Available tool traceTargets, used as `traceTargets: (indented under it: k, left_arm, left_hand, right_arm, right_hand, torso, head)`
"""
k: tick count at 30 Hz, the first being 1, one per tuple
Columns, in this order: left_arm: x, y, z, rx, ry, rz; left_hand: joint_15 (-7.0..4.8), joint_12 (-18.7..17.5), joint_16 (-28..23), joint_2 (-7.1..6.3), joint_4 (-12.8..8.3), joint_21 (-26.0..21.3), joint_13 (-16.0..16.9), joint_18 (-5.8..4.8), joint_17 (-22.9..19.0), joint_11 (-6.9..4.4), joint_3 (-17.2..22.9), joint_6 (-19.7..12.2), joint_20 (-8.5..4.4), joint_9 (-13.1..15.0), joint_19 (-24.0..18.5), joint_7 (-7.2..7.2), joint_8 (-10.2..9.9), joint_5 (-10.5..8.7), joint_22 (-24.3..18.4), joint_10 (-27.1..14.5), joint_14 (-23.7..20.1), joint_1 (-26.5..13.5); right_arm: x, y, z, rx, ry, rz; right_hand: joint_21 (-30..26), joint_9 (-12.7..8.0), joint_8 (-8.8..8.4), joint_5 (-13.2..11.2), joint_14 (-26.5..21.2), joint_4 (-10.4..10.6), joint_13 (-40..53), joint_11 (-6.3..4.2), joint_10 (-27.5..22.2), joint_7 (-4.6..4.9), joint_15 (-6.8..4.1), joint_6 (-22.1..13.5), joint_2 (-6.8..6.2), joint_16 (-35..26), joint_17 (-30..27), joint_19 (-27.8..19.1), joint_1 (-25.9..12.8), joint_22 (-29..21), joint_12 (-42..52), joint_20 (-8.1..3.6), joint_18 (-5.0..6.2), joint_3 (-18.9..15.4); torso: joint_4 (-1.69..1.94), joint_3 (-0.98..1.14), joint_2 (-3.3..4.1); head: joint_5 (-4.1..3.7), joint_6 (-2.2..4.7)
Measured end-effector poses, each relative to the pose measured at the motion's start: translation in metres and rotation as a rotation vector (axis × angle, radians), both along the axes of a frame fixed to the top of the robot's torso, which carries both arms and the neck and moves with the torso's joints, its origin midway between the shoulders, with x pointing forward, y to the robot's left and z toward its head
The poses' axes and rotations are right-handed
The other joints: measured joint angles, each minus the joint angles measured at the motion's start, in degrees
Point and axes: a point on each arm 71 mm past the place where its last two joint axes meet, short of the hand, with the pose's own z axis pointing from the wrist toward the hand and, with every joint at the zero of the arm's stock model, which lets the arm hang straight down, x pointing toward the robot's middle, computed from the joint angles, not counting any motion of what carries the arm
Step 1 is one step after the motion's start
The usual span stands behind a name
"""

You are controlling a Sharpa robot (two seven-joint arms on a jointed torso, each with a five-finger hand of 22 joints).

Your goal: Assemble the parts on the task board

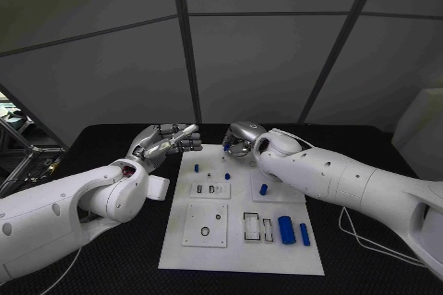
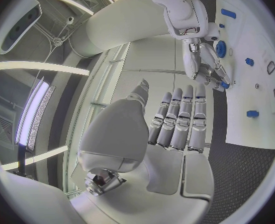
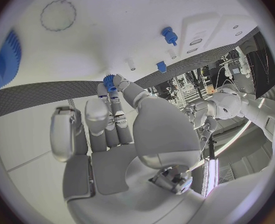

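Right hand [image 1: 242, 141] pinches a small blue part [image 3: 109, 82] over the task board [image 1: 240, 256]; left hand [image 1: 164, 141] spread, holding nothing.

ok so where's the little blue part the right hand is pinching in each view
head view: blue part in the right hand, at the task board far edge
left wrist view: blue part held by the right hand
right wrist view: blue part between its fingers
shared landmark: task board
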Motion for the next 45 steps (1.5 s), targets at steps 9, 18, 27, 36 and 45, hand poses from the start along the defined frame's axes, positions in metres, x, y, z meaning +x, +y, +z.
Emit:
traceTargets:
  k: [9, 18, 27, 36, 45]
  left_arm:
    - [0.000, 0.000, 0.001, 0.000, -0.001, 0.000]
    - [0.000, 0.000, 0.001, 0.000, -0.001, 0.000]
    - [0.000, 0.002, 0.001, 0.003, 0.000, 0.003]
    - [0.002, 0.005, 0.000, 0.005, 0.001, 0.008]
    - [0.005, 0.006, -0.001, 0.008, 0.003, 0.015]
  left_hand:
    - [0.00, 0.00, 0.00, 0.00, 0.00, 0.00, 0.00, 0.00, 0.00, 0.00, 0.00, 0.00, 0.00, 0.00, 0.00, 0.00, 0.00, 0.00, -0.04, 0.00, 0.00, 0.00]
    - [0.00, 0.00, 0.00, 0.00, 0.00, 0.00, 0.00, 0.00, 0.00, 0.00, 0.00, 0.00, 0.00, 0.01, 0.00, 0.00, 0.00, 0.00, -0.04, 0.00, 0.00, 0.00]
    - [0.00, 0.00, 0.00, 0.00, 0.00, 0.00, 0.00, 0.00, 0.00, 0.00, 0.00, 0.00, 0.00, 0.01, 0.00, 0.00, 0.00, 0.00, -0.04, 0.00, 0.00, 0.00]
    - [0.00, 0.00, -0.33, 0.00, -0.24, 0.00, 0.00, 0.00, 0.00, 0.00, -0.24, 0.00, 0.00, -0.04, 0.00, 0.00, 0.00, 0.00, -0.11, 0.00, 0.00, 0.00]
    - [0.00, 0.00, -0.32, 0.00, -0.24, 0.00, 0.00, 0.00, 0.00, 0.00, -0.24, 0.00, 0.00, -0.04, 0.00, 0.00, 0.00, 0.00, -0.11, 0.00, 0.00, 0.00]
  right_arm:
    - [0.001, 0.002, -0.001, -0.019, 0.003, -0.014]
    - [0.002, -0.001, -0.002, -0.028, 0.002, -0.026]
    - [-0.005, -0.018, 0.003, -0.013, -0.014, -0.019]
    - [-0.027, -0.090, 0.018, 0.085, -0.016, -0.077]
    - [-0.030, -0.132, 0.021, 0.154, 0.086, -0.181]
  right_hand:
    - [-1.39, -0.11, 0.00, 0.02, -0.94, 0.04, 0.02, 0.58, -2.34, 0.69, 0.53, -1.17, -1.36, -1.98, -2.98, -2.11, -0.61, -2.19, 0.07, 0.41, 0.00, 0.90]
    - [-7.57, -0.29, 0.03, -0.86, -3.48, 0.25, -0.07, 2.67, -12.36, 0.31, 2.04, -6.46, -3.84, -10.22, -14.60, -9.42, -0.36, -14.52, 0.07, 1.66, 1.46, -1.14]
    - [-7.89, -0.29, 0.03, -0.86, -3.26, 0.37, 0.10, 2.55, -12.45, 0.10, 2.26, -7.06, -4.37, -10.62, -14.83, -9.51, 0.17, -15.35, 0.44, 1.75, 2.27, -2.49]
    - [-4.68, -0.32, 0.36, 0.27, -1.39, 2.31, 2.08, 0.35, -0.25, 1.20, 0.34, -7.68, -6.27, -7.48, -10.44, -4.15, -3.12, -7.51, 4.17, 0.47, 2.13, -5.13]
    - [2.22, -0.13, 0.36, 2.27, 0.22, 10.53, 16.08, -3.20, 13.07, -0.44, -2.48, -13.70, -8.78, 6.13, 10.18, 2.52, 1.23, 0.03, 20.38, -2.44, -0.99, -19.14]
  torso:
    - [-0.02, 0.00, -0.01]
    - [-0.02, -0.01, -0.02]
    - [-0.08, 0.00, -0.04]
    - [-0.58, 0.03, -0.08]
    - [-1.40, 0.26, -0.12]
  head:
    - [0.01, -0.15]
    - [0.19, -0.17]
    - [0.35, -0.12]
    - [0.17, 0.34]
    - [0.52, 0.76]
